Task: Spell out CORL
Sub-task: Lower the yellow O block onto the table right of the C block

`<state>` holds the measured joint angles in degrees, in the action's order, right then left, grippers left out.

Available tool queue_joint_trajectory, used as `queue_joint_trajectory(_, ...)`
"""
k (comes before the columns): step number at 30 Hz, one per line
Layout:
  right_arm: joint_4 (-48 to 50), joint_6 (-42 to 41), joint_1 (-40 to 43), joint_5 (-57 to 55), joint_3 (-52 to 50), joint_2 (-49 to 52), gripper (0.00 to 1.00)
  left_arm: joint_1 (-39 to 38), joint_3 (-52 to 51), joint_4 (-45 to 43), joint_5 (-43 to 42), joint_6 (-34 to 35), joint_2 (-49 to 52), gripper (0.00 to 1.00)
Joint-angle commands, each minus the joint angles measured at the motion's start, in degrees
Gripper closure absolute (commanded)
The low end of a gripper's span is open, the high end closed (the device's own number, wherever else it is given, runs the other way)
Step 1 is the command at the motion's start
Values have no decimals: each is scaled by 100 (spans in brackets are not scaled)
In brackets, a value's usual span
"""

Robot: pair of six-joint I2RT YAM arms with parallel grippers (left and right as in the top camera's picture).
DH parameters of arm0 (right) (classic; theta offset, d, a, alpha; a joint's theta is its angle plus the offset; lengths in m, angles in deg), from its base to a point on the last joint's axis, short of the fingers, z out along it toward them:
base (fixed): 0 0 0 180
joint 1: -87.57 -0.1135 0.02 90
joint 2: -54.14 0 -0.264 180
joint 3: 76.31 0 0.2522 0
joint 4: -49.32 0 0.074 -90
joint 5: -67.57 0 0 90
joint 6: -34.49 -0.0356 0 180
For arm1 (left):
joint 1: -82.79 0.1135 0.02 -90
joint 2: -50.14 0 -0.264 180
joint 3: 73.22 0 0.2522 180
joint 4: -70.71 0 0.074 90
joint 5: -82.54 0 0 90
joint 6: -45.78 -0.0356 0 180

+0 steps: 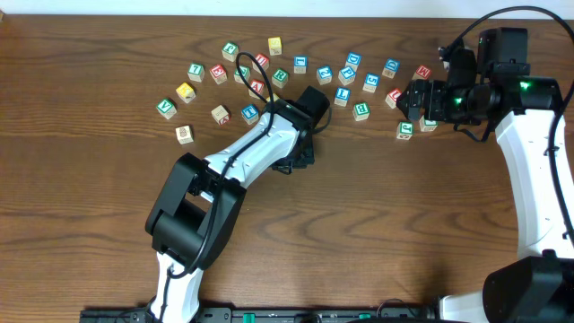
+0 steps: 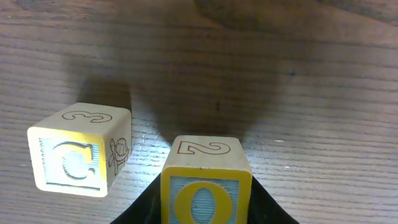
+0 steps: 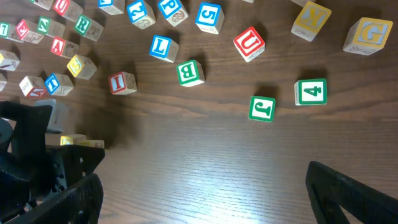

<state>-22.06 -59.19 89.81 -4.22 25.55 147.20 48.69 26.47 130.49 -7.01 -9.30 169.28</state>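
**Reader:** Left panel, left wrist view. Which blocks are these?

**Author:** The C cube, yellow-edged, stands on the table. Its letter faces the lens, with a 3 on top and a turtle on its right side. To its right, across a strip of bare wood and nearer the lens, is the O cube, which shows a 2 on top.

**Reader:** And the pincer there?

**Author:** The left gripper is clenched on the O cube, with a dark finger against each side. It cannot be told whether the cube's base touches the wood.

**Reader:** Centre panel, overhead?

**Author:** The scattered cubes lie in a loose band along the far part of the table. The left arm ends on the near side of that band and hides the C and O cubes from above.

**Reader:** Right panel, right wrist view?

**Author:** The R cube, with a green letter, sits among the cubes at upper left. The L cube, with a blue letter, lies to its right, close to the green B cube but apart from it. Further right are the J cube and the 4 cube, near each other with a gap between. The right gripper is released, its fingers spread wide with only bare wood between them.
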Motion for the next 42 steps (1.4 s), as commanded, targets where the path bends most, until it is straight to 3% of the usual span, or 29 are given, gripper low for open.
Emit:
queue_joint_trajectory(1,-2,-50,-9,-13,109,-9,1,90,-59,9,-11,103,170,73)
queue_joint_trajectory(11,-2,-50,-9,-13,109,-9,1,343,-59,11,-457,98,304,73)
queue_joint_trajectory(42,-7,-50,-9,-33,109,-9,1,345,-59,15,-564,74,302,73)
